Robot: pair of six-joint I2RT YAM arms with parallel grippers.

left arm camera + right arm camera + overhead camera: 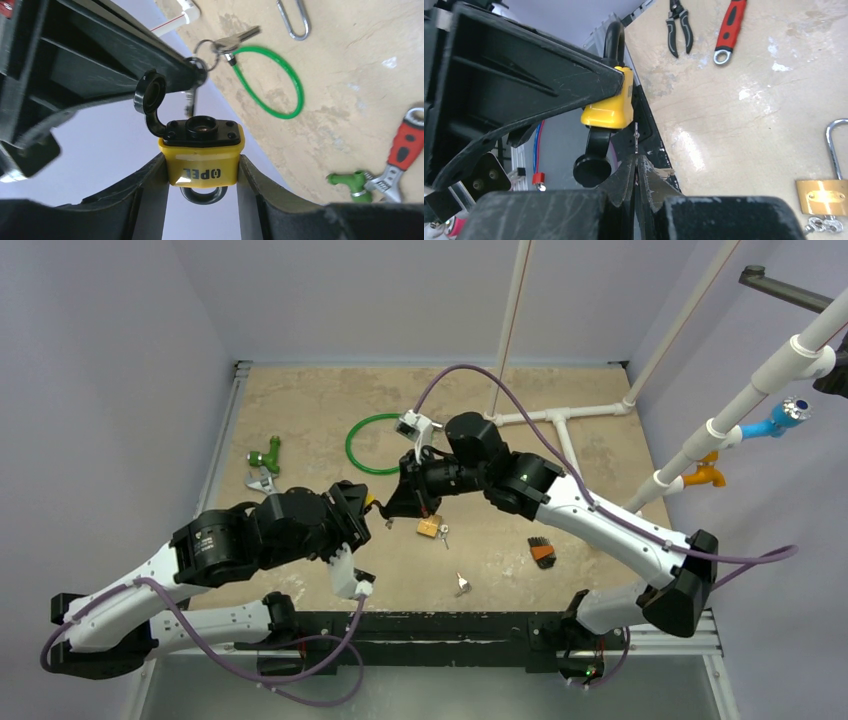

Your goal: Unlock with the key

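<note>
- Pale lilac walls point(110, 360) close in the far side and both flanks of my workspace.
- The beige mottled tabletop point(320, 400) looks like stone, with paler scuffs and a metal rail along its left edge.
- A white pipe frame point(560, 418) lies on the far right of the tabletop and climbs toward the right wall.
- My two arms meet above the middle of the tabletop, near its front.
- My left pincer point(202, 167) is part closed, its two fingers clamped on the sides of a yellow-jacketed padlock point(200, 155). The lock is held clear of the tabletop with its keyhole end toward my other arm.
- My right pincer point(636, 170) is pinched fully together on a thin silver key point(636, 132), whose blade stands out from the fingertips just beside the yellow lock.
- A green cable loop point(372, 444) lies flat at the far centre.
- A red-handled wrench point(405, 150) lies at the left.
- A brass padlock point(429, 527) rests below my pincers.
- The lock's black dust cap point(150, 92) is flipped aside, baring the keyhole.
- A key ring point(205, 50) hangs at my right fingertips.
- From above, my pincers hide most of the yellow lock.
- The key blade is blurred in the left wrist view, but its tip does not touch the keyhole.
- The brass padlock is cut off by the frame edge in the right wrist view.
</note>
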